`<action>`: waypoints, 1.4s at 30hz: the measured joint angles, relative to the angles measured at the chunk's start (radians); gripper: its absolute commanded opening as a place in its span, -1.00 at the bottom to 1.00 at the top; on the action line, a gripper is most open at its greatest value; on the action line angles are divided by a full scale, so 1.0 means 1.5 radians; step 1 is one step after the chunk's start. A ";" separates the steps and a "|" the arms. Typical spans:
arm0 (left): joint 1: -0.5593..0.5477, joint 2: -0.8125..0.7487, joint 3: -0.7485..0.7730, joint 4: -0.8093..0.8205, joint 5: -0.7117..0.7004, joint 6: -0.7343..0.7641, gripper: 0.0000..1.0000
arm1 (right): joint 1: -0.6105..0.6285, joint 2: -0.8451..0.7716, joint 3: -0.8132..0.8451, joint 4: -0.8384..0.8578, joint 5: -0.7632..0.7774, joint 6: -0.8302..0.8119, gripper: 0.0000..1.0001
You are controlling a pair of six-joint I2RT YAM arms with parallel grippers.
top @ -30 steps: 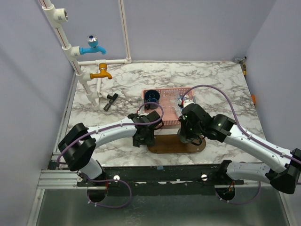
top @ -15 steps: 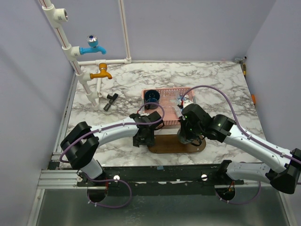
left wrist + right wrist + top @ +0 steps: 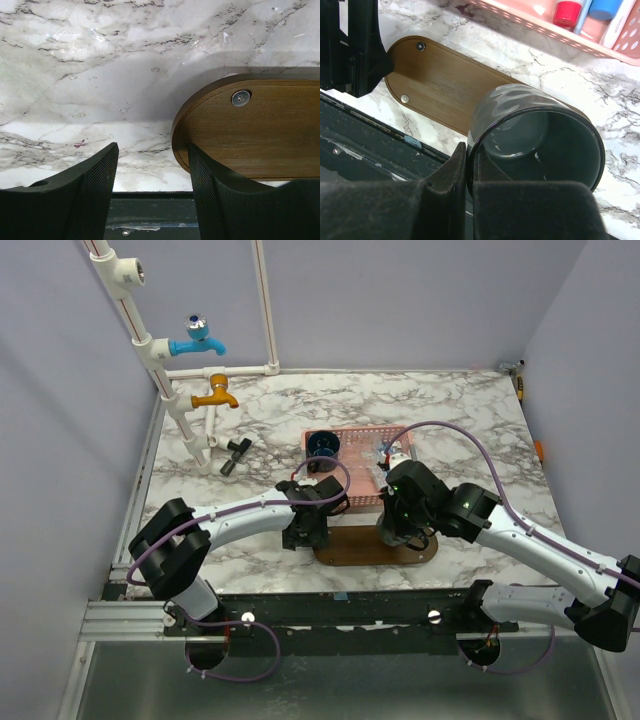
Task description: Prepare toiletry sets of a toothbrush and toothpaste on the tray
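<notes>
Tray (image 3: 440,85) of dark wood lay nearest the arms, its long axis running left to right. The left gripper (image 3: 152,150) hung over its left end, jaws partly spread and empty. The right gripper (image 3: 469,160) was pinched tight on the rim of a dark cup (image 3: 535,130) over the tray's right end. Beyond, in the pink basket (image 3: 530,30), the toothpaste (image 3: 568,12) lay with its red cap pointing toward the tray and its body running away out of view. It looked light and soft, so a hold across the stiffer shoulder by the cap seemed safest.
</notes>
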 measured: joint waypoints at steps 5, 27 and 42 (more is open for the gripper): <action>0.001 0.000 0.000 0.000 -0.004 0.000 0.16 | 0.000 0.000 0.000 0.001 -0.001 0.000 -0.99; 0.032 -0.019 -0.023 0.011 -0.029 0.003 0.14 | 0.000 0.004 0.000 0.001 -0.010 0.001 -0.99; 0.048 -0.075 -0.069 -0.001 -0.055 0.008 0.14 | 0.000 0.010 0.000 0.002 -0.011 0.004 -0.99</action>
